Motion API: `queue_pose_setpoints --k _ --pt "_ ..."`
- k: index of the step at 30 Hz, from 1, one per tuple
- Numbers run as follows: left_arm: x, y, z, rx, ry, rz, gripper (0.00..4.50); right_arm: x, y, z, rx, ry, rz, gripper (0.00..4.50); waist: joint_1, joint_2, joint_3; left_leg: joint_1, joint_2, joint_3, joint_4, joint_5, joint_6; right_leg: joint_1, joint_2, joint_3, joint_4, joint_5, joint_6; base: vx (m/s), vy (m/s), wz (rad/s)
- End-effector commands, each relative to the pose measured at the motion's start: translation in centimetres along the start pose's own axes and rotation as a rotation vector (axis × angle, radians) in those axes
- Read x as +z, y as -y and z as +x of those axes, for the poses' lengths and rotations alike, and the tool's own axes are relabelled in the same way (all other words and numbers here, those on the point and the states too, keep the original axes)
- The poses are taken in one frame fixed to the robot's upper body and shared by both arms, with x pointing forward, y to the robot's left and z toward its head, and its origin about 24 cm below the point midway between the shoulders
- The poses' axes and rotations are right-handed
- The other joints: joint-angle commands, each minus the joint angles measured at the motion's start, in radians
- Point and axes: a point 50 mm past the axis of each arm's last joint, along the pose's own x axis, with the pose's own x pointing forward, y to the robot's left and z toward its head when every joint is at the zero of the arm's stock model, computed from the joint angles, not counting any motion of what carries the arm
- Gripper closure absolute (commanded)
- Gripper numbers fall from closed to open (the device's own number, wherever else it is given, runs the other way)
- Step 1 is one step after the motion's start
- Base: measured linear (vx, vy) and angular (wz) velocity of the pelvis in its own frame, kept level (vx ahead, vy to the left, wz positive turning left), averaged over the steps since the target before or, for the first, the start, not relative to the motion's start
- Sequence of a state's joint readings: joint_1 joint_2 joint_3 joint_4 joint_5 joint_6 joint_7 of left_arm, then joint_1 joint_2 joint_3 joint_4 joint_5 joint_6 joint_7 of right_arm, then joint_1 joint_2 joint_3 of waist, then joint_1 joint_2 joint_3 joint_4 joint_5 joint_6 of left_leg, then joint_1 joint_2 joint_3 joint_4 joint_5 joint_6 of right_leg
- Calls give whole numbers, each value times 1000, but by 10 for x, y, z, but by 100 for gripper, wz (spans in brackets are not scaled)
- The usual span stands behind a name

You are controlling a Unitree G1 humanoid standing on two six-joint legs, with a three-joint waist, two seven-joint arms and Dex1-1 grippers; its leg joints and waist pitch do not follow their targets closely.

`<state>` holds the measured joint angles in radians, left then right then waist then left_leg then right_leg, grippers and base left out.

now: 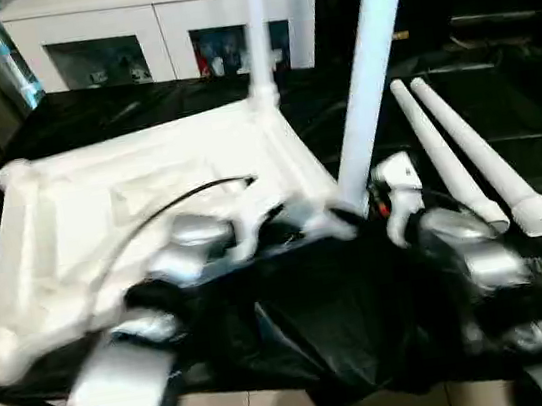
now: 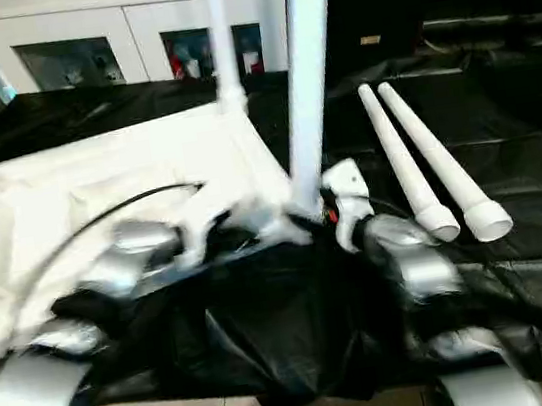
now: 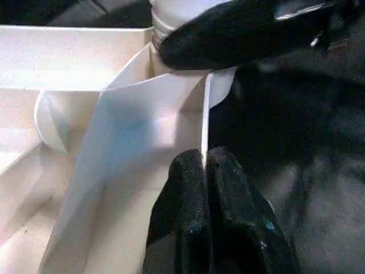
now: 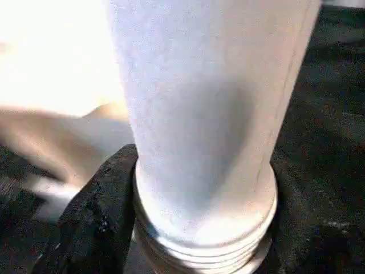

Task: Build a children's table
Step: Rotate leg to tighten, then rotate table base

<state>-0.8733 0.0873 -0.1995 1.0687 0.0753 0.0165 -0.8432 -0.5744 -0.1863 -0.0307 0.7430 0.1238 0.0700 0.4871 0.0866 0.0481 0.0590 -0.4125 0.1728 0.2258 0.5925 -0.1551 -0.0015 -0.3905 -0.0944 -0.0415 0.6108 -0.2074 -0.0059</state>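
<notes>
Both upright legs [image 1: 370, 68] cut off by top edge; left forearm [image 1: 124, 380] motion-blurred; cabinet contents [image 1: 230, 52] indistinct.

Left gripper [image 3: 204, 171] pinched tight on the tabletop [image 1: 100, 207] rim, silver forearm reaching in beside the near corner. Right gripper [image 4: 199, 228] straddles the base of the upright leg [image 1: 368, 68] at that corner, fingers [image 4: 97, 211] apparently touching both sides.

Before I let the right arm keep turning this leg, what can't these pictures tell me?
- Threads in the near corner socket: the right gripper covers that joint; seating cannot be told.
- Both upright legs: tops cut off, head views.
- Left gripper: pinches the tabletop's edge wall; depth hidden by its fingers.
- Cabinet contents: too blurred.
</notes>
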Motion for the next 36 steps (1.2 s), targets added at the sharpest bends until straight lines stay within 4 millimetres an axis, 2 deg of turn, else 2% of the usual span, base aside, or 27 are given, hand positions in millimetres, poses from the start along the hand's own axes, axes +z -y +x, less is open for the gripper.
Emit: queue_pose_setpoints --k 1,2,3,4,5,6,7,8,10,12,13,14,17,18,20,21,23,24,25,27,28,29,30,31,32,33,36 --pt "14 -8 3 145 50 -28 450 -29 -14 5 -55 -115 72 175 -9 -2 -64 52 65 -46 -86 -336 -25 15 -68 35 -89 -244 -213 0 0 0" --pt "15 -8 4 145 53 -27 450 -29 -15 6 -60 -116 74 175 -12 -10 -62 53 63 -46 -89 -365 -31 16 -65 34 -92 -258 -206 0 0 0" --pt "18 -6 7 148 65 -24 450 -30 -16 8 -86 -119 81 175 -12 -12 -63 57 62 -46 -87 -373 -32 16 -68 35 -94 -267 -204 0 0 0" --pt "22 -1 13 142 75 -10 450 -29 -19 11 -113 -110 79 175 -11 -5 -63 56 62 -49 -86 -375 -31 19 -73 37 -95 -277 -199 0 0 0" --pt "22 -1 13 142 75 -10 450 -29 -19 11 -113 -110 79 175 -12 -8 -64 54 60 -47 -86 -370 -29 18 -72 37 -97 -276 -196 0 0 0" --pt "25 4 18 120 83 9 450 -25 -24 15 -113 -83 79 140 -9 1 -67 52 61 -48 -85 -344 -24 21 -72 37 -94 -240 -195 0 0 0" --pt "26 6 20 106 87 12 450 -23 -27 16 -99 -65 88 140 -10 0 -66 52 61 -48 -86 -341 -21 21 -70 37 -95 -225 -194 0 0 0" --pt "28 8 21 93 95 24 450 -21 -29 18 -91 -50 95 105 -8 -4 -68 50 61 -47 -85 -327 -12 25 -69 35 -90 -191 -199 0 0 0" --pt "29 10 22 63 111 43 450 -15 -27 17 -95 -13 63 105 -6 -1 -69 48 61 -47 -84 -309 1 27 -69 34 -87 -154 -208 0 0 0" --pt "31 11 22 50 121 58 450 -12 -25 16 -104 6 44 85 -6 -5 -70 46 61 -46 -83 -293 13 30 -69 33 -84 -131 -214 0 0 0" --pt "31 11 22 46 128 63 450 -9 -23 15 -107 27 40 85 -6 -4 -69 46 61 -46 -82 -289 21 30 -69 33 -85 -130 -216 0 0 0" --pt "33 11 22 59 147 78 450 -3 -18 10 -121 68 34 85 -5 -10 -69 47 62 -45 -82 -289 25 31 -69 33 -86 -132 -215 0 0 0" --pt "39 4 20 167 198 84 450 7 -6 -4 -168 147 20 85 -1 -9 -68 45 64 -47 -83 -285 34 33 -69 33 -86 -146 -200 0 0 0" --pt "41 2 19 185 211 81 405 7 -5 -6 -175 156 20 74 1 -15 -71 44 64 -47 -82 -273 41 35 -71 33 -84 -147 -195 0 0 0" --pt "44 -1 16 189 231 64 394 7 -1 -16 -181 170 21 74 1 -13 -72 42 63 -46 -79 -250 53 35 -71 32 -86 -145 -191 0 0 0" --pt "44 -2 14 192 238 60 390 7 0 -20 -180 175 14 74 3 -12 -79 39 64 -46 -73 -202 72 35 -70 31 -76 -72 -208 0 0 0" --pt "46 -9 8 245 265 66 382 7 0 -29 -171 184 -8 74 7 -15 -81 35 64 -46 -68 -163 94 36 -68 30 -68 -1 -212 0 0 0" --pt "47 -16 1 300 284 68 359 7 -1 -35 -163 190 -11 74 5 -16 -85 30 61 -46 -61 -120 122 37 -67 27 -57 72 -217 0 0 0" --pt "46 -20 -3 325 286 65 359 7 -1 -38 -160 190 -5 74 7 -14 -87 27 60 -46 -55 -90 147 35 -68 27 -51 122 -219 0 0 0" --pt "42 -31 -15 402 281 74 347 6 -5 -42 -137 174 2 74 4 -16 -84 25 56 -44 -53 -97 165 35 -66 24 -55 113 -220 0 0 0" --pt "42 -31 -15 402 281 74 337 6 -5 -42 -137 174 2 74 3 -15 -81 26 56 -43 -54 -118 161 33 -65 24 -61 65 -219 0 0 0" --pt "35 -43 -29 485 249 76 337 2 -12 -44 -88 144 -17 74 2 -12 -81 26 56 -43 -55 -131 154 32 -64 23 -62 38 -218 0 0 0" --pt "27 -57 -47 592 202 75 315 -3 -20 -44 -27 111 -35 74 2 -11 -79 28 62 -46 -61 -161 132 32 -61 23 -64 -22 -208 0 0 0" --pt "26 -58 -49 604 198 75 315 -3 -20 -44 -22 109 -36 74 -1 -9 -78 28 61 -47 -63 -166 125 31 -59 23 -64 -34 -203 0 0 0" --pt "16 -73 -72 746 148 76 310 -7 -29 -43 35 75 -42 74 -6 -11 -77 28 63 -49 -67 -182 111 32 -55 22 -63 -46 -200 0 0 0" --pt "10 -81 -88 837 119 83 281 -9 -33 -42 64 57 -44 74 -9 -5 -78 32 64 -48 -67 -193 96 28 -56 23 -64 -61 -198 0 0 0" --pt "1 -90 -111 968 74 120 270 -12 -37 -41 98 29 -45 74 -11 -1 -80 36 66 -49 -68 -188 73 25 -52 25 -62 -50 -202 0 0 0"
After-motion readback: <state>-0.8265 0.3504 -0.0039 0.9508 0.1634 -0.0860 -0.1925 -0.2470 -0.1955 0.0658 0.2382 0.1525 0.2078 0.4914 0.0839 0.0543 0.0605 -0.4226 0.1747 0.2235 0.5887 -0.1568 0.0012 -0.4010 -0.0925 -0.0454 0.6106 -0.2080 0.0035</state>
